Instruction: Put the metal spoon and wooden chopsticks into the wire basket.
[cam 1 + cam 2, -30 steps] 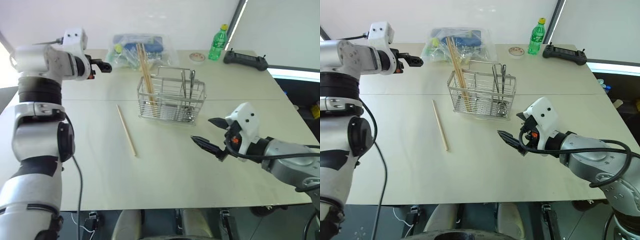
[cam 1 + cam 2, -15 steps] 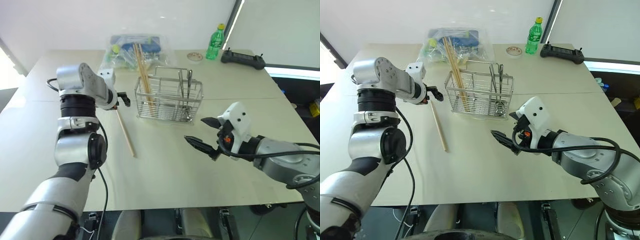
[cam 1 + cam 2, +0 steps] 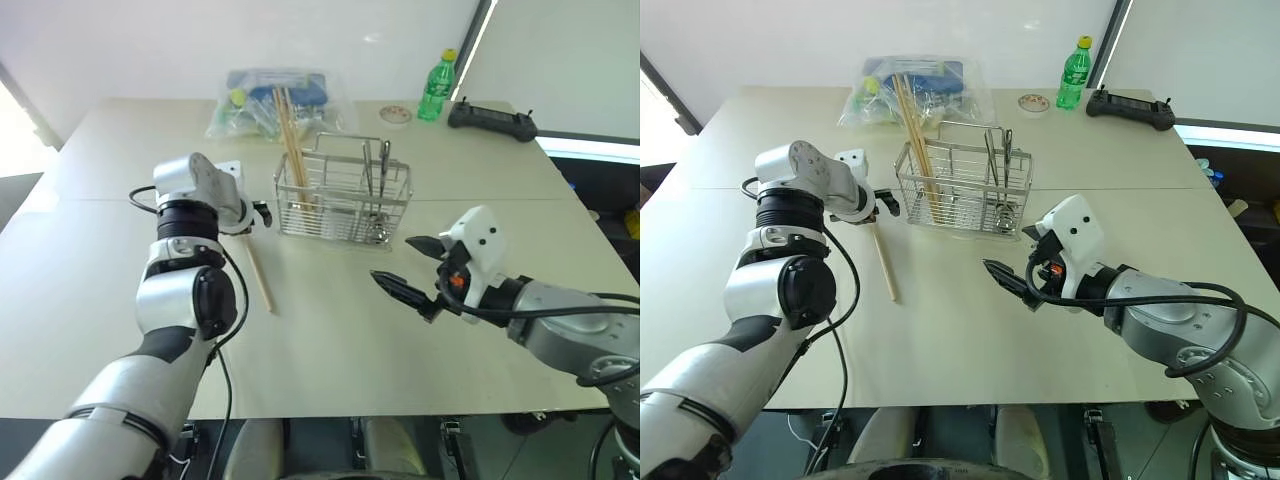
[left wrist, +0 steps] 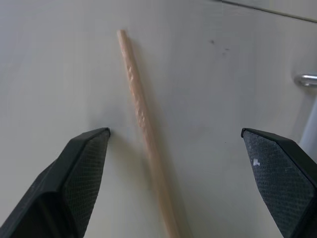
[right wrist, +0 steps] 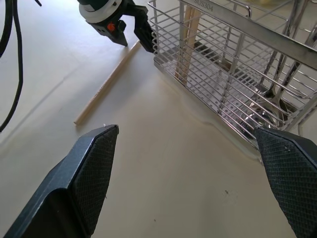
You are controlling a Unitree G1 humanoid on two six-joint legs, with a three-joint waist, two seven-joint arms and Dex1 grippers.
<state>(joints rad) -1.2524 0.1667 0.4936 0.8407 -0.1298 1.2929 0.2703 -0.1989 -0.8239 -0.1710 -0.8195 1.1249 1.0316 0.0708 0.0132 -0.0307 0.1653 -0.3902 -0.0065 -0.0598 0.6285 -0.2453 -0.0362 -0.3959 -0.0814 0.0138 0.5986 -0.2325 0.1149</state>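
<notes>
L gripper [image 4: 173, 144] has dropped from up high w/ jaws wide, now straddling the loose wooden chopstick [image 4: 141, 124] on table beside wire basket [image 3: 343, 200], so pinch is next; R gripper [image 3: 405, 268] idle, jaws wide, empty.

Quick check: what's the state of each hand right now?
Left hand: open, empty, above the chopstick lying on the table.
Right hand: open, holding nothing.

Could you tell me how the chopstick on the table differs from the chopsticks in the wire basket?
The loose chopstick lies flat on the table; the basket chopsticks stand tilted in the wire basket. The loose one is alone beneath the open left end effector; the others are bunched. All are pale wood.
</notes>
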